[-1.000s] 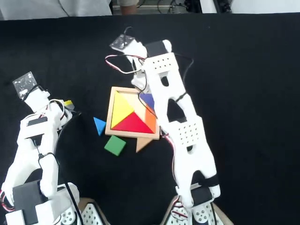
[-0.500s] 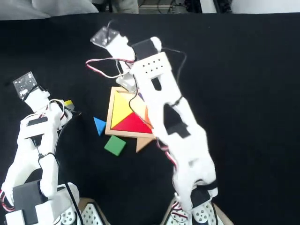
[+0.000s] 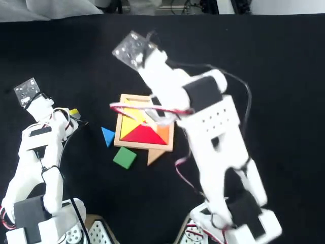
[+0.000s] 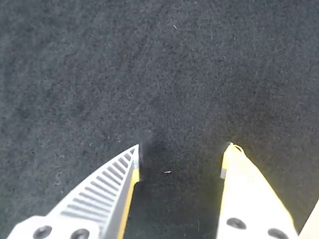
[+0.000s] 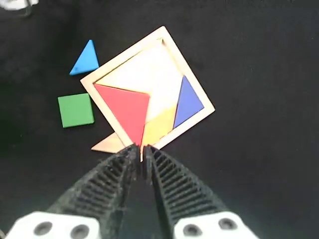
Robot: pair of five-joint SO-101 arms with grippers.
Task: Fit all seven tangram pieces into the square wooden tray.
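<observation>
Your left arm (image 3: pixel 38 147) sits at the left side of the black table (image 3: pixel 284 76), well apart from the puzzle. The left jaws are apart, with bare cloth between the tips and nothing held.

Your right arm (image 3: pixel 213 137) stretches across the right part of the tray (image 3: pixel 117 127) in the high view. The right jaws are together, with a hairline gap between them and nothing in it. In the right wrist view their tips line up with the tray's edge by the orange piece (image 5: pixel 159 127). You cannot tell from these views how high above the tray they are.

The tray lies at the middle of the table, and you have four pieces in it:
- The yellow triangle (image 3: pixel 131 118) is on the left.
- The red triangle (image 3: pixel 144 134) is along the near edge.
- The orange piece is at the near right.
- The dark blue triangle (image 5: pixel 188 102) is beside the orange one.

Three pieces lie on the table outside it:
- The light blue triangle (image 3: pixel 107 136) is just beside the tray's left side.
- The green square (image 3: pixel 124 157) is near the near-left corner, apart from the rim.
- The tan triangle (image 3: pixel 155 155) lies just beside the tray's near edge.
</observation>
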